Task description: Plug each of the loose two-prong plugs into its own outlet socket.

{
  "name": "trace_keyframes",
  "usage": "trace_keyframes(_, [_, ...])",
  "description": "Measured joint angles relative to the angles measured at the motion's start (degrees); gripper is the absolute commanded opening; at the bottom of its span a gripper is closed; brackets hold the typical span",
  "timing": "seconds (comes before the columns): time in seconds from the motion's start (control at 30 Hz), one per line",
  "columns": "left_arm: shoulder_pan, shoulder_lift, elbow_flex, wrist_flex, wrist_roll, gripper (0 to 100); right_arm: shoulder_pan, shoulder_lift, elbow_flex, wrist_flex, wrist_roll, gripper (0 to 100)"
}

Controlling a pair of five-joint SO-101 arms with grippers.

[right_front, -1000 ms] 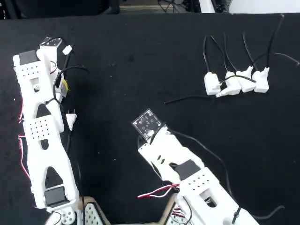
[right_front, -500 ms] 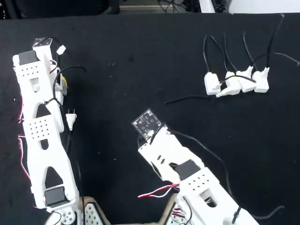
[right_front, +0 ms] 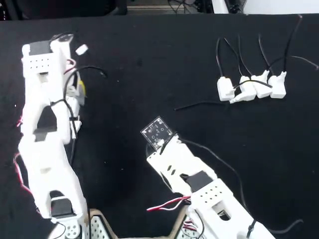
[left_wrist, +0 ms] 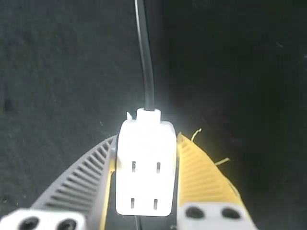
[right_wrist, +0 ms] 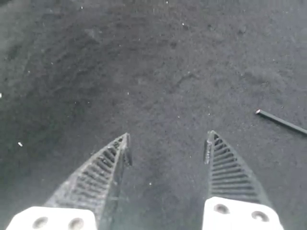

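**Left arm gripping a white socket block, right arm waiting with nothing in hand**

The left pincer (left_wrist: 146, 139) was clenched on a white socket block (left_wrist: 145, 167), one ribbed finger pressed to each long side. The block's slotted face was turned toward the wrist camera, showing two pairs of narrow slots. Its black cord (left_wrist: 145, 57) ran straight away from it over the black desk (left_wrist: 57, 57). Held by its sides like this, the slots were left uncovered, probably so that a plug could be pushed in.

The right pincer (right_wrist: 168, 141) was released, its fingers spread above bare desk and grasping nothing, with a loose black cable end (right_wrist: 280, 122) lying nearby. It looked ready to fetch a plug.

Well apart, at the far right of the desk, a cluster of white plugs and sockets (right_front: 251, 85) lay side by side, cords trailing off. I could not tell which were already joined.

No writing, label or brand mark could be read on the block or anything else.
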Motion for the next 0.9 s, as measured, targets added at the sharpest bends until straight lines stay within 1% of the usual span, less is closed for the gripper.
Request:
trace_keyframes(0.1, [3.3, -9.7, 8.2, -0.2, 0.2, 3, 0.0, 0.0, 0.0, 0.0, 0.0, 22.1])
trace_keyframes(0.17, [5.0, -14.1, 13.7, -1.9, 0.0, 3, 0.4, 0.0, 0.0, 0.0, 0.0, 15.4])
trace_keyframes(0.27, [6.7, -18.2, 22.7, -5.5, 0.0, 3, 4.7, 0.0, -0.4, 1.6, -0.2, 1.1])
trace_keyframes(0.33, [7.7, -20.0, 28.7, -8.0, 0.2, 3, 7.3, 0.0, -0.9, 3.3, -1.8, 2.8])
trace_keyframes(0.4, [9.2, -21.9, 34.3, -11.0, 0.2, 3, 9.5, 0.0, -1.0, 3.9, -4.0, 1.0])
trace_keyframes(0.47, [10.7, -24.3, 39.5, -13.0, 0.2, 3, 11.4, 0.0, -1.0, 3.9, -5.6, 1.4])
trace_keyframes(0.67, [15.5, -33.7, 54.3, -22.1, 0.2, 3, 13.1, 0.0, -1.6, 3.7, -6.5, 1.5])
trace_keyframes(0.8, [18.5, -37.5, 64.1, -30.4, 0.0, 4, 13.3, 0.0, -1.6, 3.4, -6.5, 1.5])
trace_keyframes(0.83, [19.1, -37.7, 66.1, -31.7, 0.0, 6, 13.3, 0.0, -1.6, 3.4, -6.5, 1.5])
trace_keyframes(0.9, [20.2, -37.7, 68.8, -33.0, 0.0, 14, 13.3, 0.0, -1.6, 3.3, -6.6, 1.5])
